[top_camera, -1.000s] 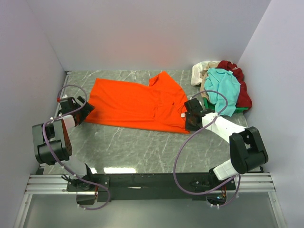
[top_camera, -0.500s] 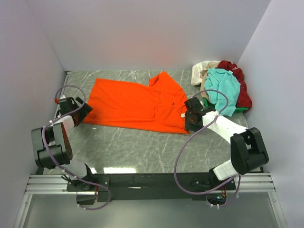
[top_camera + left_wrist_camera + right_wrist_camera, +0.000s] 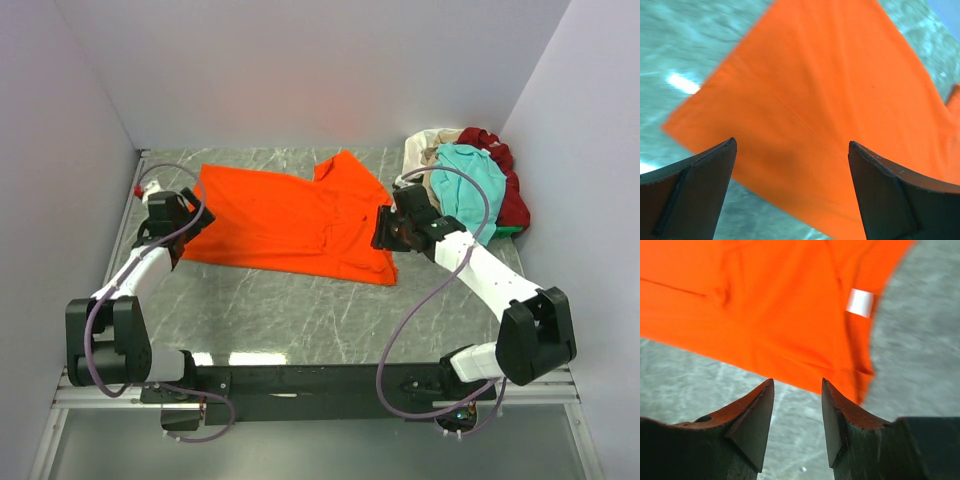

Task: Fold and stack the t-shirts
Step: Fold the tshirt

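Observation:
A bright orange t-shirt (image 3: 285,220) lies spread flat across the middle of the table. My left gripper (image 3: 187,214) hovers over its left hem; in the left wrist view (image 3: 790,145) the jaws stand wide open above the orange cloth (image 3: 830,85), holding nothing. My right gripper (image 3: 386,228) is at the shirt's right edge. In the right wrist view (image 3: 797,382) it is open, with bare table between the fingers. The orange shirt (image 3: 760,305) and its white neck label (image 3: 860,302) lie just ahead. More t-shirts are heaped at the back right: teal (image 3: 470,185), dark red (image 3: 508,190), cream (image 3: 422,150).
White walls close the table (image 3: 300,310) on the left, back and right. The heap of shirts fills the back right corner. A black rail (image 3: 320,380) with both arm bases runs along the near edge, and purple cables loop from each arm.
My right gripper has opened, letting go of the orange shirt's right corner, and moved back and slightly left. My left arm has stretched forward to the shirt's left edge, jaws staying wide.

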`<act>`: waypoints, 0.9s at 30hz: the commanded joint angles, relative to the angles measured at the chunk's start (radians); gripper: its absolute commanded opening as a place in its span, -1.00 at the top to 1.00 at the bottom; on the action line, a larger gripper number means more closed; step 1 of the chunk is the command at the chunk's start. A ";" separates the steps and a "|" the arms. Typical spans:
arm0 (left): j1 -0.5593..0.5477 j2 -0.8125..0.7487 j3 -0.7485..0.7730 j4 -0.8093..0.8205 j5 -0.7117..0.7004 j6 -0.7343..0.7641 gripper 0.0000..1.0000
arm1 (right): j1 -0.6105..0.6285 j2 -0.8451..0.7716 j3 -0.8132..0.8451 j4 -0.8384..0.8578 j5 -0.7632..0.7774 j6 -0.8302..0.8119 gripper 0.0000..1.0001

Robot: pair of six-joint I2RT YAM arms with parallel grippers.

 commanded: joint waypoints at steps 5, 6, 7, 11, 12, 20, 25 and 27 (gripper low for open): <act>-0.034 0.139 0.061 0.115 0.098 -0.041 -0.99 | 0.008 0.111 -0.040 0.229 -0.196 0.026 0.00; -0.034 0.177 0.061 0.126 0.121 -0.050 -0.99 | 0.008 0.125 -0.042 0.239 -0.203 0.032 0.00; -0.034 0.196 0.061 0.149 0.141 -0.056 -0.99 | 0.008 0.138 -0.046 0.248 -0.213 0.037 0.00; -0.034 0.289 0.061 0.195 0.187 -0.073 -0.99 | 0.008 0.224 -0.055 0.285 -0.227 0.052 0.02; -0.031 0.303 0.064 0.193 0.197 -0.076 -0.99 | 0.008 0.238 -0.060 0.288 -0.228 0.055 0.02; 0.038 0.314 -0.043 0.241 0.290 -0.099 -0.99 | 0.013 0.310 -0.075 0.239 -0.142 0.064 0.13; 0.053 0.270 -0.114 0.242 0.319 -0.096 -0.99 | 0.021 0.291 -0.120 0.191 -0.079 0.064 0.15; 0.053 0.241 -0.160 0.249 0.326 -0.098 -0.99 | 0.021 0.280 -0.137 0.182 -0.059 0.066 0.15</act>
